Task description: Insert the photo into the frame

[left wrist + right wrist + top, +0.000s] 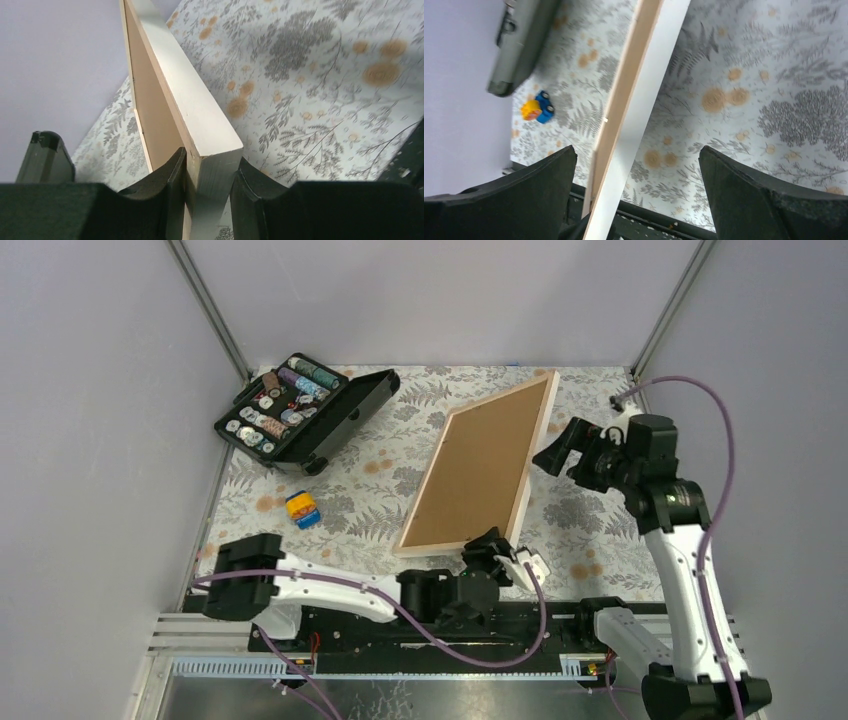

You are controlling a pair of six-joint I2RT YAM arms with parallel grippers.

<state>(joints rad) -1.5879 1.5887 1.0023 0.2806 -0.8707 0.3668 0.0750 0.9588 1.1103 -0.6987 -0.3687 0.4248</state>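
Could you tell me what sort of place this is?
Probably a robot lab test cell: plain grey walls on metal posts enclose a floral-clothed table, and the left arm and right arm are bolted to a rail at its near edge.

frame (535, 458) blocks centre, black case (335, 425) far left

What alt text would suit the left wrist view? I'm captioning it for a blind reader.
Two black fingers of the left gripper pinch a corner of the frame, its pale wooden edge running away from the camera. A brown board fills its inner face, and the fern-patterned table cover lies beyond.
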